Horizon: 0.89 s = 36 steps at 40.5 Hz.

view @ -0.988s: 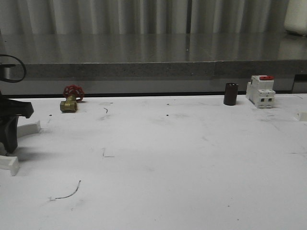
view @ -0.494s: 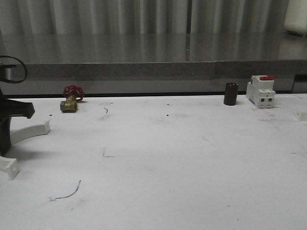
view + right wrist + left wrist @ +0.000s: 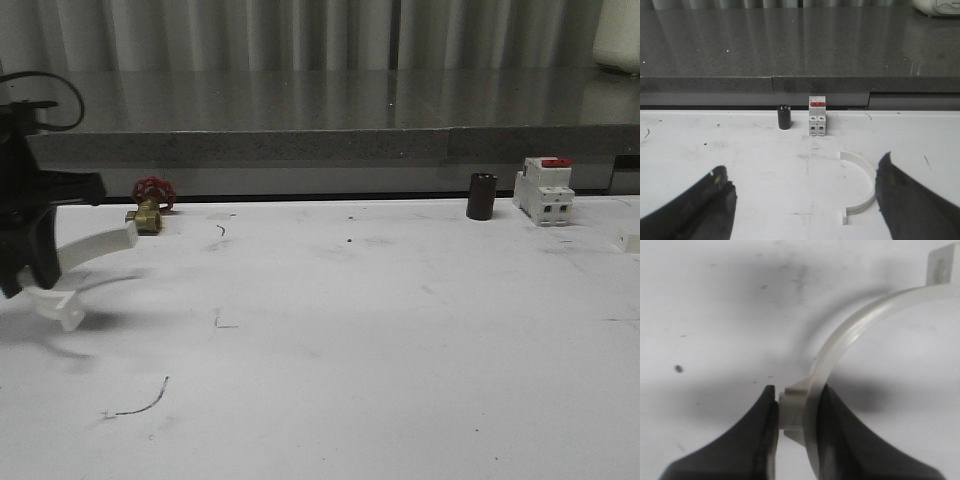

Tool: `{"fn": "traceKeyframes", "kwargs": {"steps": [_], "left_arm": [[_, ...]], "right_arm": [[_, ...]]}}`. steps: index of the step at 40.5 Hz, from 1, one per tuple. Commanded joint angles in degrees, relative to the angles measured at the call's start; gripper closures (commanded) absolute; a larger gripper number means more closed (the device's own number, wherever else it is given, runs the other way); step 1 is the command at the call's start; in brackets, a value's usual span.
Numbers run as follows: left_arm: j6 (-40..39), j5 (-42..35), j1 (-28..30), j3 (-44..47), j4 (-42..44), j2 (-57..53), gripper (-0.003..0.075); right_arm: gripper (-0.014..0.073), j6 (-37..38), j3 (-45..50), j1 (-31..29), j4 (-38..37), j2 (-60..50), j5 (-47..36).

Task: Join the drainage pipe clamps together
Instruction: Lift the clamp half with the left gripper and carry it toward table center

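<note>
Change since earlier: my left claw (image 3: 35, 270) has come up from the table (image 3: 380, 330) and moved to the right and away from me, and it carries one half-ring with it. Before, this half-ring was lying flat at the left edge; now it hangs in the air with a shadow under it.

Left claw: it is clamped on the held half-ring (image 3: 85, 262). In the left wrist view the two black fingers (image 3: 745, 440) press on the lug at the middle of the arc (image 3: 840, 350), one from each side.

Held half-ring: it is tilted, one end tab points toward the brass valve with red handle (image 3: 148, 205), the other end tab is lower and nearer to me.

Right claw: its fingers (image 3: 910, 200) stand wide apart and hold nothing. It hovers over the right part of the table.

Second half-ring: in the right wrist view it lies flat on the table (image 3: 860, 182), between the fingers but nearer to the right one, with the open side to the left. It is near the white breaker with red top (image 3: 817, 116) and the dark cylinder (image 3: 784, 116).

Distance of the two halves: they are well apart, one at the far left, one at the far right.

Progress: I judge the task is at an early step. One half is picked, the other is untouched.

What is left: to grasp the second half, bring both to the middle, turn the open sides to face each other, and join the end tabs.
</note>
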Motion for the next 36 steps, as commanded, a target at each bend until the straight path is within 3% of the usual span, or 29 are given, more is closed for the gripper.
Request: {"fn": "traceKeyframes", "kwargs": {"steps": [1, 16, 36], "left_arm": [[-2.9, 1.6, -3.9, -4.9, -1.5, -3.1, 0.074], [-10.2, 6.2, -12.3, -14.8, -1.4, 2.7, 0.074], [-13.3, 3.7, -13.3, -15.7, -1.7, 8.0, 0.074]], "right_arm": [[0.0003, -0.1, -2.1, -0.4, -0.4, 0.9, -4.2], [0.0003, -0.1, -2.1, -0.4, -0.4, 0.9, -4.2], [0.0003, -0.1, -2.1, -0.4, -0.4, 0.9, -4.2]]}}
